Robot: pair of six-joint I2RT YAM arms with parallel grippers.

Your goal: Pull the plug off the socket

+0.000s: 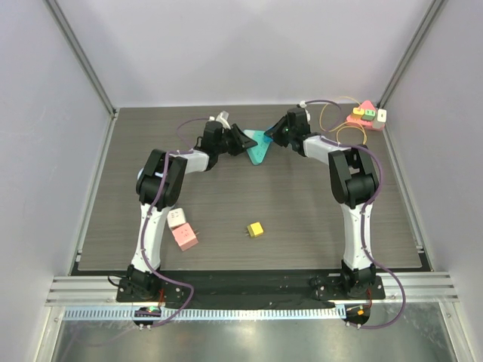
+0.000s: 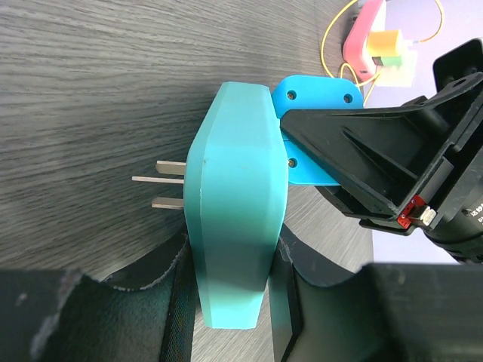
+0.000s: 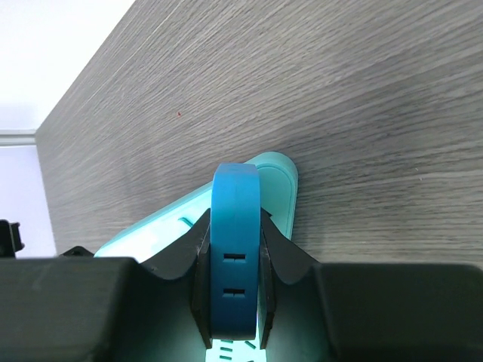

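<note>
Currently both arms reach to the far middle of the table [image 1: 226, 196], and their tips meet there from either side. The left end effector [image 1: 245, 142] is closed down on the teal socket [image 1: 258, 146]. In the left wrist view its two dark fingers [image 2: 179, 302] press on the opposite broad faces of the socket's lower end. The socket is a flat-sided teal block lying just above the wood grain, and three metal prongs [image 2: 160, 183] stick out of its left side, pointing down toward the table.

The right end effector [image 1: 273, 136] is clamped on the blue plug [image 2: 313, 94]. In the right wrist view the plug stands edge-on between the black fingers [image 3: 283, 260], with the socket's pale teal body behind it. From the left wrist camera the plug sits flush against the socket on the side away from the prongs, with no gap visible between them, so it is not yet pulled out.

Well apart in the far right corner lies a pink power block [image 1: 365, 115] carrying small coloured plugs, with a yellow cable [image 1: 332, 113] looping beside it. Near the front, a yellow cube [image 1: 256, 229] rests alone. A pink cube [image 1: 185, 238] and a white cube [image 1: 176, 219] touch each other beside the left arm.
</note>
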